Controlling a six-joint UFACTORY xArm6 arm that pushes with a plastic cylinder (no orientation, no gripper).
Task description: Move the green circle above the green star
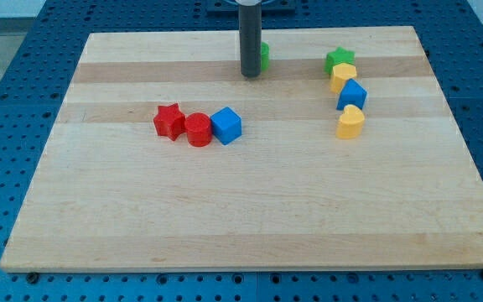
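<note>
The green circle [264,55] is near the view's top centre, mostly hidden behind my rod; only its right edge shows. My tip [250,75] is just left of and touching or almost touching it. The green star [340,59] sits at the view's upper right, at the top of a column of blocks, well to the right of the circle.
Below the green star come a yellow block [343,76], a blue block [352,94] and a yellow heart [350,122]. At left-centre a red star [169,121], a red circle [198,130] and a blue cube [225,125] stand in a row. The wooden board [241,210] lies on a blue pegboard.
</note>
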